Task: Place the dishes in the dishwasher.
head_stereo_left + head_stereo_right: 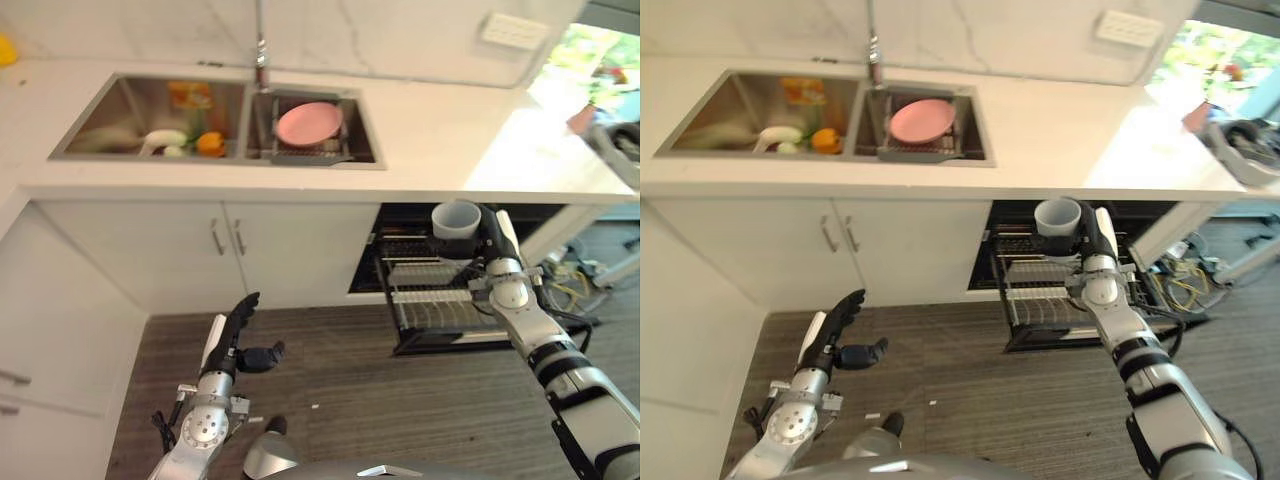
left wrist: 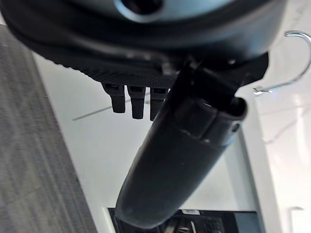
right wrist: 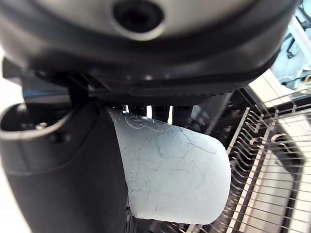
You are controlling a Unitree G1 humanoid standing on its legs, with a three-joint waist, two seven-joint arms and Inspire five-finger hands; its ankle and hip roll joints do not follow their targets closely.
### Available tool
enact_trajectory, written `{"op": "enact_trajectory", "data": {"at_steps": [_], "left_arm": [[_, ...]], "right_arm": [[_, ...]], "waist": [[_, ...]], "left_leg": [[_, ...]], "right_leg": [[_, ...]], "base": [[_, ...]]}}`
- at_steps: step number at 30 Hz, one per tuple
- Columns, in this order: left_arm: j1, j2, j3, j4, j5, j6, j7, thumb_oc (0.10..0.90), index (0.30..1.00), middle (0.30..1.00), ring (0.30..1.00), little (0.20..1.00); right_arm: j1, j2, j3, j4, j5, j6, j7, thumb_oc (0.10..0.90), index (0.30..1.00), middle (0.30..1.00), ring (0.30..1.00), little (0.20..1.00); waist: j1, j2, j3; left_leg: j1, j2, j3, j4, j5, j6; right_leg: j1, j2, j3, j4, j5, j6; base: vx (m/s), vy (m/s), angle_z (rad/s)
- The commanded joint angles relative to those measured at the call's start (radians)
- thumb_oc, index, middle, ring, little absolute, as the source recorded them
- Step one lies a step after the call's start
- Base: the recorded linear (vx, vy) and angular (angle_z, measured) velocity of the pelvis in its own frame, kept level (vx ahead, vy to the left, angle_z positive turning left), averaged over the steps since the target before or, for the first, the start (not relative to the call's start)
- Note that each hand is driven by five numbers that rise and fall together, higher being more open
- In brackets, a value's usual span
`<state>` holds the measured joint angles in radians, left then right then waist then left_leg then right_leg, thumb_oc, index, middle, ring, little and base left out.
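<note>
Grey cup (image 1: pixel 456 220) x1 clasped by R hand (image 1: pixel 493 232) over rack (image 1: pixel 440 310); L hand (image 1: pixel 236 338) loose.

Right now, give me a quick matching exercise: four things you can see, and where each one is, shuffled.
Things:
1. pink plate
2. pale cup
3. dishwasher rack
4. left robot hand

Places or states:
A. pulled out under the counter
B. open, over the floor by the cabinet doors
C. in the sink's right basin
D. held in the right robot hand

Pairs: 1-C, 2-D, 3-A, 4-B
</note>
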<state>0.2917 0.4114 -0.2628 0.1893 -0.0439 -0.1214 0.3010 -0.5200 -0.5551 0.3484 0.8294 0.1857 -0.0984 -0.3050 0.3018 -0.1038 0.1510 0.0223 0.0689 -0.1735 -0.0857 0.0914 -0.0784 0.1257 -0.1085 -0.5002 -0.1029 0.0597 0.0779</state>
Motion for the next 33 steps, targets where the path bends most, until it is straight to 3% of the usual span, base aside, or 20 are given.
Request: {"op": "enact_trajectory", "data": {"at_steps": [1,4,7,9,10,11,14,20,33], "left_arm": [[-0.074,0.052,-0.056,-0.066,-0.03,-0.076,-0.039,0.8,0.9,0.9,0.9,0.9],[-0.073,0.058,-0.077,-0.025,-0.033,-0.072,-0.062,0.8,0.9,0.9,0.9,0.9],[-0.072,0.067,-0.083,-0.008,-0.015,-0.069,-0.075,0.8,0.9,0.9,0.9,0.9],[-0.074,0.069,-0.076,-0.005,-0.016,-0.067,-0.074,0.8,0.9,0.9,0.9,0.9],[-0.074,0.071,-0.077,-0.006,-0.016,-0.067,-0.075,0.8,0.9,0.9,0.9,0.9],[-0.077,0.072,-0.071,-0.002,-0.019,-0.066,-0.075,0.8,0.9,0.9,0.9,0.9],[-0.078,0.074,-0.056,0.012,-0.017,-0.066,-0.062,0.8,0.9,0.9,0.9,0.9],[-0.087,0.063,-0.046,0.014,-0.015,-0.066,-0.033,0.8,0.9,0.9,0.9,0.9],[-0.092,0.055,-0.065,0.022,-0.005,-0.05,-0.017,0.8,0.9,0.9,0.9,0.9]], "right_arm": [[-0.242,-0.054,0.012,0.139,-0.051,-0.033,-0.052,0.4,0.3,0.3,0.3,0.3],[-0.295,-0.035,0.035,0.325,-0.12,-0.017,-0.073,0.4,0.3,0.3,0.3,0.3],[-0.26,-0.014,-0.029,0.445,-0.117,-0.001,-0.102,0.4,0.3,0.3,0.3,0.3],[-0.248,-0.01,-0.044,0.457,-0.108,0.003,-0.106,0.4,0.3,0.3,0.3,0.3],[-0.247,-0.01,-0.046,0.458,-0.107,0.004,-0.108,0.4,0.3,0.3,0.3,0.3],[-0.221,0.0,-0.066,0.487,-0.11,0.011,-0.114,0.4,0.3,0.3,0.3,0.3],[-0.189,0.002,-0.091,0.506,-0.115,0.021,-0.121,0.4,0.3,0.3,0.3,0.3],[-0.151,0.008,-0.147,0.535,-0.114,0.038,-0.158,0.4,0.3,0.3,0.3,0.3],[-0.148,0.018,-0.2,0.536,-0.039,0.043,-0.178,0.4,0.3,0.3,0.3,0.3]], "waist": [[0.028,-0.02,0.016],[0.06,-0.023,0.036],[0.094,-0.011,0.051],[0.094,-0.012,0.049],[0.1,-0.008,0.053],[0.105,-0.005,0.057],[0.115,0.003,0.062],[0.113,0.026,0.068],[0.084,0.044,0.079]], "left_leg": [[-0.047,0.032,0.04,-0.002,-0.03,-0.068],[-0.092,0.03,0.017,-0.002,-0.014,-0.077],[-0.136,0.017,-0.014,-0.002,0.001,-0.082],[-0.137,0.023,-0.021,-0.002,-0.022,-0.09],[-0.146,0.016,-0.021,-0.002,0.002,-0.085],[-0.149,0.022,-0.03,-0.002,-0.021,-0.094],[-0.166,0.015,-0.043,-0.002,-0.014,-0.097],[-0.178,0.004,-0.053,-0.002,-0.008,-0.096],[-0.168,0.008,-0.039,-0.002,-0.008,-0.093]], "right_leg": [[0.046,-0.026,-0.038,0.016,-0.094,0.061],[0.018,-0.019,-0.061,0.016,-0.097,0.061],[0.0,-0.016,-0.097,0.016,-0.107,0.058],[0.006,-0.008,-0.088,0.016,-0.137,0.059],[-0.003,-0.014,-0.106,0.016,-0.111,0.057],[0.001,-0.006,-0.098,0.016,-0.144,0.056],[-0.005,-0.007,-0.115,0.016,-0.148,0.054],[-0.007,-0.01,-0.135,0.016,-0.147,0.055],[-0.014,-0.015,-0.113,0.016,-0.149,0.054]], "base": [[-0.02,-0.028,0.45],[-0.01,-0.003,0.43],[-0.01,-0.004,0.32],[0.05,-0.05,0.28],[0.1,-0.098,0.43],[0.0,-0.02,0.39],[0.03,-0.031,0.17],[0.0,0.005,0.13],[-0.01,0.0,0.0]]}}
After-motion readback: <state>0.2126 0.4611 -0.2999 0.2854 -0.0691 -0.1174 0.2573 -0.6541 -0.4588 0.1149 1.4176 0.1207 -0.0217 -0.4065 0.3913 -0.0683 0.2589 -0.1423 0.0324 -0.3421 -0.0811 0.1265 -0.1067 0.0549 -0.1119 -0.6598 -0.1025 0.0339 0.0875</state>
